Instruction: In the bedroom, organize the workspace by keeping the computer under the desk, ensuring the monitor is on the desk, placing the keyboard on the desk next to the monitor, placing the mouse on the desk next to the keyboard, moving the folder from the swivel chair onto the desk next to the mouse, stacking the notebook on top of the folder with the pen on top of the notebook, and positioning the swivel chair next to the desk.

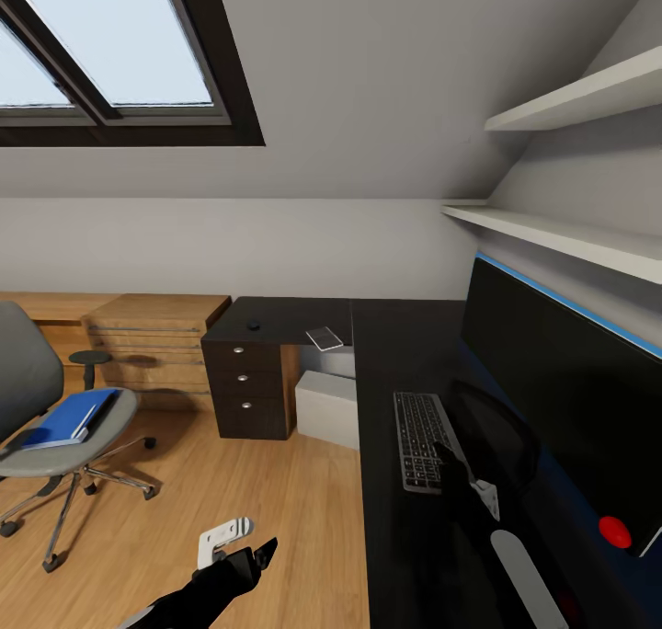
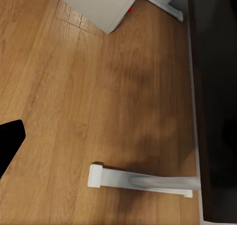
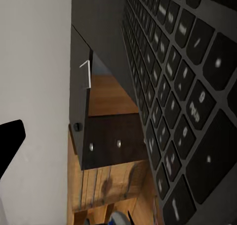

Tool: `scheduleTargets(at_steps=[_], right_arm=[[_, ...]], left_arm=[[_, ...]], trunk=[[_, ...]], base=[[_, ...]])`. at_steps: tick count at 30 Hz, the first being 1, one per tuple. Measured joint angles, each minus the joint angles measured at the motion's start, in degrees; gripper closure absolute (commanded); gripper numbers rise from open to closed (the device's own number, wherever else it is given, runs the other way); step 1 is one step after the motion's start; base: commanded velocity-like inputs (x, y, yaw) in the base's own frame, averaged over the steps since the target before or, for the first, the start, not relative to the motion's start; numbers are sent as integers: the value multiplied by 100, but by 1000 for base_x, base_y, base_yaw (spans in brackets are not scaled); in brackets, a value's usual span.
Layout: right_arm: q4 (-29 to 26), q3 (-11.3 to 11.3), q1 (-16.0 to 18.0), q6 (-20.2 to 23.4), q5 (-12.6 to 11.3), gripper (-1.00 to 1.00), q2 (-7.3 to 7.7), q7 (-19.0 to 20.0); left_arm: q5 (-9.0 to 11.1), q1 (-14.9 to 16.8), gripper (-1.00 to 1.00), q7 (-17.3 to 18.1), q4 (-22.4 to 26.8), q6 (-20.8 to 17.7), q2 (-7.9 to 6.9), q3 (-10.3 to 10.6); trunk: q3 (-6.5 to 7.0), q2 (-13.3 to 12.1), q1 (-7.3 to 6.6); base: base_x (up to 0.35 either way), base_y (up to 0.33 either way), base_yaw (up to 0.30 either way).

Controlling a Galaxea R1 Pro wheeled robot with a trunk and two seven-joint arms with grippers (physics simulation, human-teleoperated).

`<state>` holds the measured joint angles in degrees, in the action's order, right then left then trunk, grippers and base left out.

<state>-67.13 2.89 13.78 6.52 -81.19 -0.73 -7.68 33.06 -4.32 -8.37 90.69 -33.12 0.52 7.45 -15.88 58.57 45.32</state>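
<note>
1 keyboard (image 1: 420, 440), 1 monitor (image 1: 563, 386), 1 folder (image 1: 69, 417)

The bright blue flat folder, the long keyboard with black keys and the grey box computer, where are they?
Bright blue flat folder (image 1: 66, 419): head view, middle of its cover.
Long keyboard with black keys (image 1: 419, 438): head view, middle of the keys.
Light grey box computer (image 1: 327, 408): head view, its front side.

Black L-shaped desk (image 1: 386, 353), keyboard (image 1: 421, 440), monitor (image 1: 561, 381), mouse (image 1: 253, 325), notebook (image 1: 325, 338) on top
</note>
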Motion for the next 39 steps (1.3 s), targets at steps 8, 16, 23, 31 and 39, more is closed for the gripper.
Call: scheduleTargets(at_steps=[8,16,23,31,39], right_arm=[[0,1,0,1,2,-100,0,0],[7,0,0,7,0,-100,0,1],[9,0,0,9,0,-100,-1,0],[9,0,0,9,0,-100,0,0],[9,0,0,9,0,-100,-3,0]], left_arm=[[-7,0,-100,0,0,0,0,3],[-8,0,-100,-1,0,0,-8,0],[-8,0,-100,0,0,0,-8,0],[-9,0,-100,0,0,0,-8,0],[-9,0,-100,0,0,0,-16,-7]], trunk=[[0,0,3],[0,0,1],[0,0,2],[0,0,1],[0,0,1]], base=[[-162,-31,0],[-90,-10,0],[-206,0,0],[-135,0,0],[-65,-9,0]])
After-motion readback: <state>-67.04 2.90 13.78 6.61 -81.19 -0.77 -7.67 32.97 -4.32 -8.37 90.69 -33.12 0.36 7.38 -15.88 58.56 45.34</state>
